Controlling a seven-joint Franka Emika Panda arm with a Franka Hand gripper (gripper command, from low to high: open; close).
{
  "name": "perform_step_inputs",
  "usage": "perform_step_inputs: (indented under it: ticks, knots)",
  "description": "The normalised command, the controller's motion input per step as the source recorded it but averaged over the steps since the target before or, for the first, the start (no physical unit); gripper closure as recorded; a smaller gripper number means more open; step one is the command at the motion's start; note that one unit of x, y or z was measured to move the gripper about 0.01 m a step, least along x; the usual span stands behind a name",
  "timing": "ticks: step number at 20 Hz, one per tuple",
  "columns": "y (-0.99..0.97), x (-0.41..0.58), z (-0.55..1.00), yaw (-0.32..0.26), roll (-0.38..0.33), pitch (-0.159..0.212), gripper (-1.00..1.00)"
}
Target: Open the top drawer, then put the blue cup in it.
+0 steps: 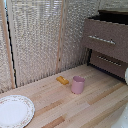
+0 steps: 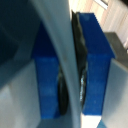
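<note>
A: From where does the exterior view look?

B: From above and off to one side, angled down across a wooden table [image 1: 75, 107] toward a slatted screen [image 1: 35, 40], with a dark cabinet [image 1: 107, 42] at the exterior view's right. It stands well back.

A: And the wrist view?

B: Pressed extremely near blurred blue pads [image 2: 95, 65] and a pale curved surface [image 2: 55, 60]; only a sliver of wood grain [image 2: 117, 20] shows behind.

A: What do they share?

B: Perhaps only that wood; nothing else matches.

Top drawer [image 1: 104, 36] stands pulled out, its mouth open from above. On the counter [image 1: 95, 102], pink cup [image 1: 78, 84] and small orange block [image 1: 62, 80] sit mid-path; white plate [image 1: 14, 110] guards the near corner. Bare wood between cup and drawers.
</note>
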Motion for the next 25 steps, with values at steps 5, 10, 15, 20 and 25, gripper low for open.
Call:
perform_step_inputs:
  ticks: [5, 10, 15, 20, 25]
  knots:
    - [-0.87, 0.0, -0.03, -0.015, 0.006, 0.047, 1.0]
    - [-0.47, -0.03, -0.21, -0.058, -0.035, 0.075, 1.0]
    - [-0.35, -0.125, -0.09, -0.006, -0.037, 0.068, -1.0]
    - [-0.22, 0.13, 0.65, 0.034, -0.1, 0.03, -1.0]
    - [-0.1, 0.191, 0.85, 0.055, -0.043, 0.026, -1.0]
